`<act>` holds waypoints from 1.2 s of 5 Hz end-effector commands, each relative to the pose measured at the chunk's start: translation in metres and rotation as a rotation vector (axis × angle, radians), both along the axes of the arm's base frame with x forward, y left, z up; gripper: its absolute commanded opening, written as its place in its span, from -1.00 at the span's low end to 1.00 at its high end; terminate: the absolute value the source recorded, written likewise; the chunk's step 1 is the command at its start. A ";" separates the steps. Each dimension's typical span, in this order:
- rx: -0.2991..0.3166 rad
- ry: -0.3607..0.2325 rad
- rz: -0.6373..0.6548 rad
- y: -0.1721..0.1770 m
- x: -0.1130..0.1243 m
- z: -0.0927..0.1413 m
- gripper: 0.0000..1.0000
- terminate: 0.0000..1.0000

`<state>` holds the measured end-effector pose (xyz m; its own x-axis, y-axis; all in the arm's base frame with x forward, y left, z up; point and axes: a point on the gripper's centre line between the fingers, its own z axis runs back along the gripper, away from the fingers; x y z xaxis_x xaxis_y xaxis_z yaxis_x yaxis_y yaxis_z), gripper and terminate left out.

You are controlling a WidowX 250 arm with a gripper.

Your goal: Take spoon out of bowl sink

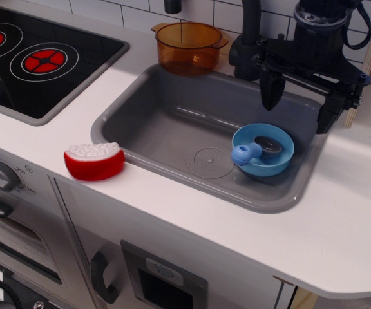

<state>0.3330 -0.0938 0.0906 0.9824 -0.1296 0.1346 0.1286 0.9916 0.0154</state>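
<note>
The light-blue bowl (263, 150) sits in the right part of the grey sink (166, 122). The spoon (251, 150) lies in it, its grey scoop near the bowl's middle and its rounded blue handle resting on the bowl's left rim. My black gripper (300, 102) hangs above the sink's right rear corner, above and behind the bowl. Its fingers are spread wide apart and hold nothing.
A translucent orange pot (189, 46) stands on the counter behind the sink. A dark faucet (247, 45) rises beside the gripper. A black stovetop (31, 61) with red burners lies to the left. A red and white toy food piece (95, 160) sits on the counter at the sink's front left.
</note>
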 end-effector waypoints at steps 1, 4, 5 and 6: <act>0.000 0.000 0.000 0.000 0.000 0.000 1.00 -1.00; 0.024 0.023 -0.073 0.046 0.022 -0.004 1.00 -1.00; 0.044 0.025 -0.071 0.054 0.026 -0.012 1.00 -1.00; 0.092 0.053 -0.112 0.049 0.019 -0.031 1.00 -1.00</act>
